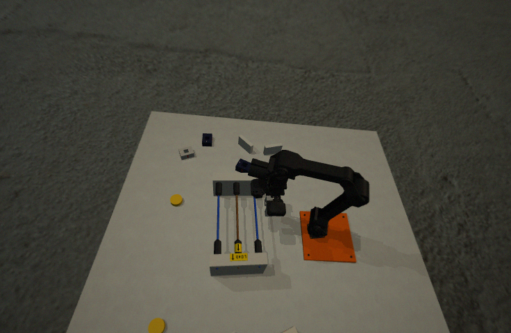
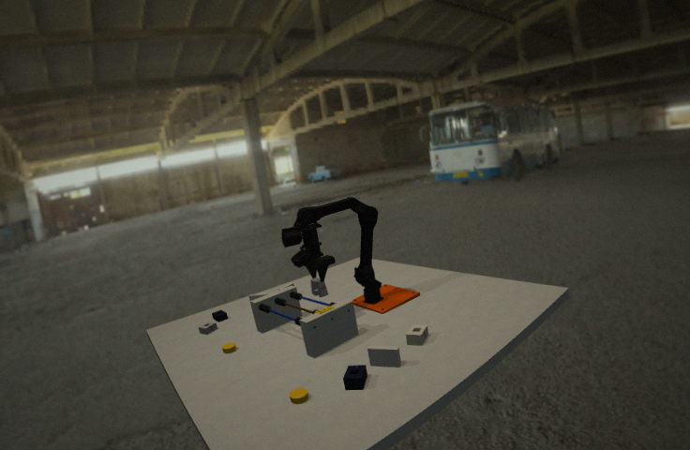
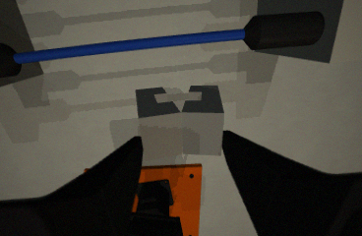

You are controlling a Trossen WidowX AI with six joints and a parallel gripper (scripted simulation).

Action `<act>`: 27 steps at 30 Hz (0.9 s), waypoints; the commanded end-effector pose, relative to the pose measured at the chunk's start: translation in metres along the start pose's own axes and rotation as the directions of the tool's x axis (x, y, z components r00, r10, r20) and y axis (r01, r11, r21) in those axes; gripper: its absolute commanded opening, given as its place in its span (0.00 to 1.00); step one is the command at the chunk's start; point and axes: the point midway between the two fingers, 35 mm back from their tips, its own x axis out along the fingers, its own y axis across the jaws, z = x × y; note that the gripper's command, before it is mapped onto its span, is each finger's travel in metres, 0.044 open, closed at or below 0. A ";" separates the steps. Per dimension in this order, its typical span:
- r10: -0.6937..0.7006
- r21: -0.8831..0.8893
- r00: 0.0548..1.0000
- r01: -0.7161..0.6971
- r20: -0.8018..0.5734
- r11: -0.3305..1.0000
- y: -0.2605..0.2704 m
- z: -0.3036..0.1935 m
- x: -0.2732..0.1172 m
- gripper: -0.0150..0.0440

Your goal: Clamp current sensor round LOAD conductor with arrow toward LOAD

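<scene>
My gripper [image 2: 319, 277] [image 3: 182, 140] is shut on the grey split-core sensor [image 2: 322, 289] [image 3: 204, 134], holding it above the table, beside the nearer blue conductor. In the wrist view its two halves form an open V, with the dark notched jaws facing that conductor. I cannot make out its arrow. The brown LOAD conductor [image 1: 237, 216] [image 2: 299, 307] runs between two blue ones. The yellow LOAD marker [image 1: 239, 257] [image 2: 324, 309] is at one end, its arrow pointing to the front block in the top view. The arm mostly hides the sensor there.
The near blue conductor [image 1: 255, 218] [image 3: 130, 45] spans two upright blocks. A navy block [image 1: 242, 165] lies by the arm, another [image 1: 207, 139] farther back near a pale block [image 1: 186, 152]. Upright plates [image 1: 245, 143] [image 2: 383, 356], yellow discs [image 1: 176, 200] [image 2: 298, 395] and the orange base [image 1: 328, 249] also stand there.
</scene>
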 end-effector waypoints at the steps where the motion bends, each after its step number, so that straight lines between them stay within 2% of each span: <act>1: 0.005 0.049 1.000 -0.006 0.013 0.999 0.001 0.000 -0.005 0.25; 11: 0.011 0.386 0.997 -0.038 0.072 0.922 0.001 0.000 -0.009 0.25; 22: 0.015 0.704 0.990 -0.109 0.138 0.702 0.001 0.000 -0.014 0.25; 27: 0.015 0.767 0.988 -0.130 0.155 0.628 0.000 0.005 -0.015 0.25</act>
